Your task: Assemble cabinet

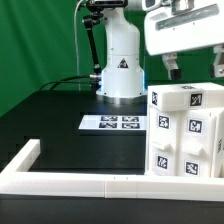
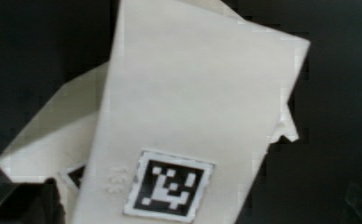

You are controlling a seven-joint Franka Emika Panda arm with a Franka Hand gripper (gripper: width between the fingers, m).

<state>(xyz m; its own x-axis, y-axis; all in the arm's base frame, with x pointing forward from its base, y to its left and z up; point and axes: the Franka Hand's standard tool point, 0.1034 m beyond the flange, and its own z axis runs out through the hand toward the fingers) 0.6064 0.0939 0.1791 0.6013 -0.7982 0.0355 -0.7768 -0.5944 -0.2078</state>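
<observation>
The gripper (image 1: 196, 68) hangs just above the top of the cabinet (image 1: 188, 130), its dark fingers (image 1: 172, 68) pointing down from the white hand, and they are parted wide, not closed on anything. The cabinet is a white, smooth, matte plastic box of stacked tagged blocks, standing at the exterior view's right against the low white rail (image 1: 80, 183). Beyond, the marker board (image 1: 112, 123) lies flat on the black table (image 1: 50, 115) before the arm's white base (image 1: 120, 70); the wrist view shows a pale angular panel (image 2: 204, 90) with one square tag (image 2: 171, 183).
</observation>
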